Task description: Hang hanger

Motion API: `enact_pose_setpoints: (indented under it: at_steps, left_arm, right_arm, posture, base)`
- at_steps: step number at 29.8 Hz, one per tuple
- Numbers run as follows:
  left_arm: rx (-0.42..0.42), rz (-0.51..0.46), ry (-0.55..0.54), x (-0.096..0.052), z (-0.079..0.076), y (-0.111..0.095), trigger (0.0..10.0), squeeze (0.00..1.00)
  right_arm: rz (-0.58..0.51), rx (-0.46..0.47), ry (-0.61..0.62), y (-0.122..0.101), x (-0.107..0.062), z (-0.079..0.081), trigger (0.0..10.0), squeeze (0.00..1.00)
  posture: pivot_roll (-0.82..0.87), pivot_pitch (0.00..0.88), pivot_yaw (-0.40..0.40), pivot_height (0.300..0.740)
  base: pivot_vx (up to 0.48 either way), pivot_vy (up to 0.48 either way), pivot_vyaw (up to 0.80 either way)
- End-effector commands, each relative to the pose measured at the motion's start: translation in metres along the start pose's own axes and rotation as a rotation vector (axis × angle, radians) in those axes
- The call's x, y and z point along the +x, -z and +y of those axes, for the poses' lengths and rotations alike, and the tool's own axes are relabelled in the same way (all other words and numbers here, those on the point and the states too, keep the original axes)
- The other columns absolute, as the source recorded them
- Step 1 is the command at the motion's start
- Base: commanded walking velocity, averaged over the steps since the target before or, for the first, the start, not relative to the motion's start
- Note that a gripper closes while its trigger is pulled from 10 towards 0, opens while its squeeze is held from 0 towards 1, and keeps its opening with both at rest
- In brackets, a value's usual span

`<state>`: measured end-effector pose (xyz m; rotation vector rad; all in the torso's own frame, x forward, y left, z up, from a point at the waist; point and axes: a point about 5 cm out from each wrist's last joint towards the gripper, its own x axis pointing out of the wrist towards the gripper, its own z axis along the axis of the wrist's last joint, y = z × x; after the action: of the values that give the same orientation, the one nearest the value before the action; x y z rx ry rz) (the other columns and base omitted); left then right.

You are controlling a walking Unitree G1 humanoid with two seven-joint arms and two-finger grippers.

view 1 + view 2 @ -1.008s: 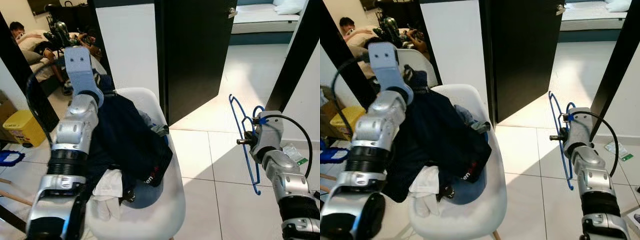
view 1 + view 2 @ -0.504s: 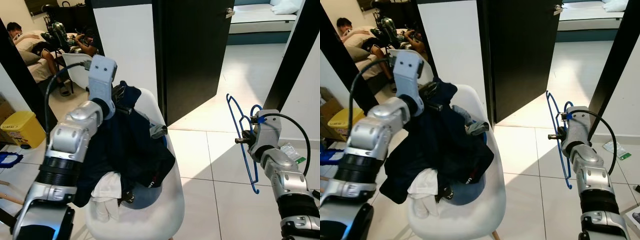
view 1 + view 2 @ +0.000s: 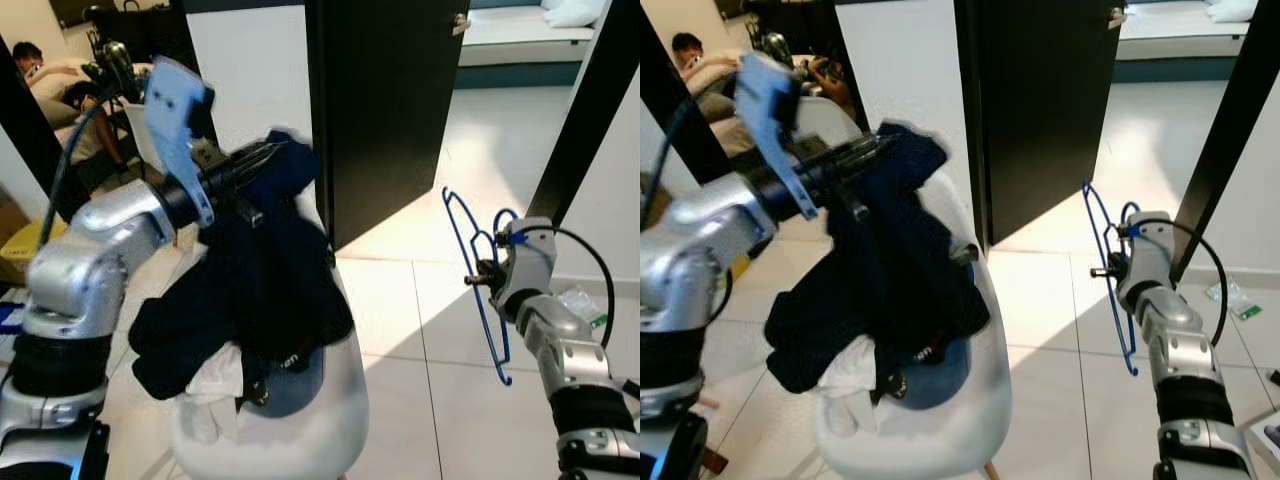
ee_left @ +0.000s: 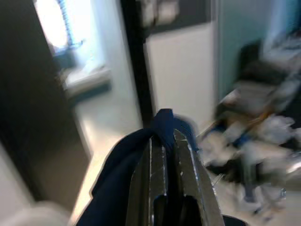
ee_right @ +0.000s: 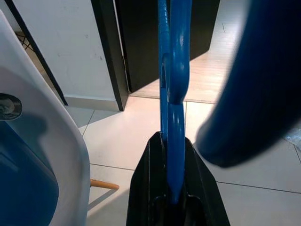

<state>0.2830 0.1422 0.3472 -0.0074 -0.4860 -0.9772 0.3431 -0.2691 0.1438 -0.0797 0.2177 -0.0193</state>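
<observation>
The left claw [image 3: 262,158] is clamped on a fold of the dark navy garment [image 3: 265,290] and has swung up and across since a moment ago. It now reaches out level over the white chair [image 3: 940,425], where earlier it pointed forward at the garment by the chair's left side. The cloth has come with it: one end is bunched at the fingertips [image 4: 164,141], which are pressed together on the fabric, and the rest trails down below the claw onto the heap of clothes on the seat. The blur on that arm suggests it is moving fast.

The right claw [image 3: 1112,270] is closed on the blue wire hanger [image 3: 478,280], gripping it at mid-height. The hook rises above the claw and the long bar stands upright to its left, over the tiled floor [image 3: 420,330]. It has drifted only slightly toward the chair. In the right wrist view the blue wire [image 5: 173,94] runs straight up out of the shut fingers.

Garment and hanger are well apart, the dark door [image 3: 385,100] standing beyond the gap between them. My judgement is that the lifted garment is being freed so it can be brought to the hanger; threading it on, and the hanging itself, are not yet done.
</observation>
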Motion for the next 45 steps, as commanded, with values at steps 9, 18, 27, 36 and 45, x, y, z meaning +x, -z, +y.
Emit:
enact_pose_setpoints:
  at_steps: [9,18,27,36,45]
  left_arm:
    - [-0.018,-0.047,0.167,-0.008,-0.017,-0.016,10.0,0.0]
    - [-0.056,0.004,0.225,-0.013,-0.026,-0.006,10.0,0.0]
    - [-0.097,0.101,0.27,-0.026,-0.03,0.017,10.0,0.0]
    - [-0.067,0.217,0.361,-0.032,-0.037,0.051,10.0,0.0]
    - [0.248,0.542,0.126,-0.041,0.001,0.118,10.0,0.0]
  right_arm:
    - [-0.094,0.034,-0.109,-0.014,0.003,0.018,10.0,0.0]
    - [-0.137,0.065,-0.122,-0.022,0.002,0.017,10.0,0.0]
    - [-0.141,0.075,-0.126,-0.023,0.002,0.016,10.0,0.0]
    - [-0.133,0.064,-0.151,-0.024,0.0,0.015,10.0,0.0]
    - [-0.1,0.025,-0.136,-0.02,-0.001,0.009,10.0,0.0]
  posture:
    - [-0.04,0.0,0.052,0.74]
    - [-0.05,0.0,0.053,0.74]
    - [-0.05,0.0,0.052,0.74]
    - [-0.05,0.0,0.055,0.74]
    - [-0.06,0.0,0.062,0.74]
  base:
    - [-0.475,0.0,0.0]
    - [-0.476,0.0,0.0]
    - [-0.465,0.0,0.0]
    - [-0.185,0.0,-0.61]
    - [0.0,0.0,-0.79]
